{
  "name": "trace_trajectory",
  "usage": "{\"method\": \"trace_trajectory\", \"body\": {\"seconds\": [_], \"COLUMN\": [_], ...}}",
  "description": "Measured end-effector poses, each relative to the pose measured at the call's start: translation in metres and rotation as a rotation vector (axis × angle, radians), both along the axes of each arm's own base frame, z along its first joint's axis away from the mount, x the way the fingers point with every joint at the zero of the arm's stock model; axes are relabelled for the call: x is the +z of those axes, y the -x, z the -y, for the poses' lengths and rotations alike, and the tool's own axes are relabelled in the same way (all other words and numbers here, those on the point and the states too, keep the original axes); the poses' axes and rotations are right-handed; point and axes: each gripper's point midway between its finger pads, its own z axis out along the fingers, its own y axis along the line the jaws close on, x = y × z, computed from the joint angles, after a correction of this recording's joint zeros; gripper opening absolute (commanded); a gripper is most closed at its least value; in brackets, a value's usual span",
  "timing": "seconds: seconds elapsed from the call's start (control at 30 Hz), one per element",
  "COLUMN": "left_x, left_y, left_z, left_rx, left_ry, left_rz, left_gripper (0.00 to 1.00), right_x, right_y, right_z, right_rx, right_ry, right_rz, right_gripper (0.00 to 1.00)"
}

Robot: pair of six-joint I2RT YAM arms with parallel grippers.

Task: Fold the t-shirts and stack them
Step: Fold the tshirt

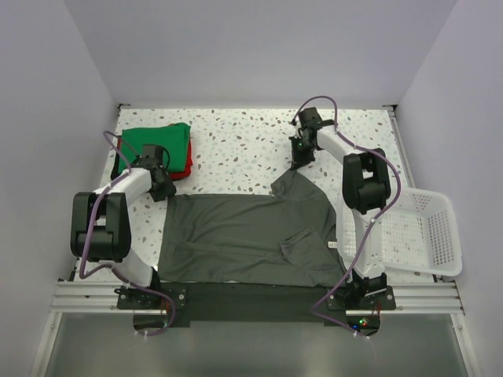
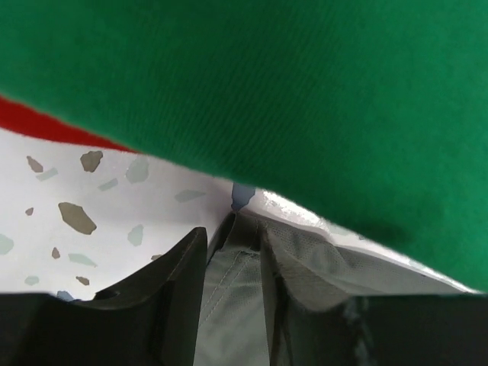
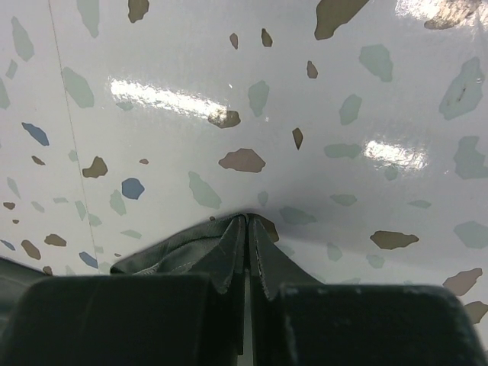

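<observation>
The dark charcoal-grey t-shirt (image 1: 244,236) lies spread across the near middle of the table. My left gripper (image 1: 163,188) is closing on its far-left corner, and the grey cloth (image 2: 229,305) shows between the jaws (image 2: 232,244). Just beyond that lie the folded green shirt (image 1: 157,141) (image 2: 305,91) and, under it, the red shirt (image 1: 185,168) (image 2: 46,126). My right gripper (image 1: 299,162) is shut on the charcoal shirt's far-right corner (image 3: 191,248), pinched at the fingertips (image 3: 248,229) low over the table. That corner is drawn out to a point.
A white mesh basket (image 1: 440,206) stands at the right edge, beside the right arm. Speckled tabletop (image 1: 236,149) lies between the two grippers at the back. White walls close in the left, back and right sides.
</observation>
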Motion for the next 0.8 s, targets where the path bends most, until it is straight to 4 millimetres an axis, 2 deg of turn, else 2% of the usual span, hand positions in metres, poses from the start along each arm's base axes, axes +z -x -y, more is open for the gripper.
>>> {"method": "trace_trajectory", "body": {"seconds": [0.17,0.4,0.57,0.8], "left_x": [-0.008,-0.011,-0.011,-0.009], "left_y": [-0.002,-0.007,-0.01,-0.01], "left_z": [0.0,0.0,0.0,0.0], "left_rx": [-0.008,-0.01,-0.012,-0.027], "left_ry": [-0.002,-0.001,-0.002,-0.007], "left_rz": [-0.011,0.0,0.009,0.016], "left_gripper": [0.35,0.18,0.0,0.0], "right_x": [0.0,0.0,0.0,0.001], "right_y": [0.0,0.001,0.003,0.007], "right_z": [0.0,0.0,0.001,0.001], "right_rx": [0.0,-0.001,-0.001,-0.019], "right_ry": [0.0,0.001,0.003,0.001], "right_rz": [-0.001,-0.006,-0.013,-0.033], "right_gripper": [0.0,0.0,0.0,0.0]}}
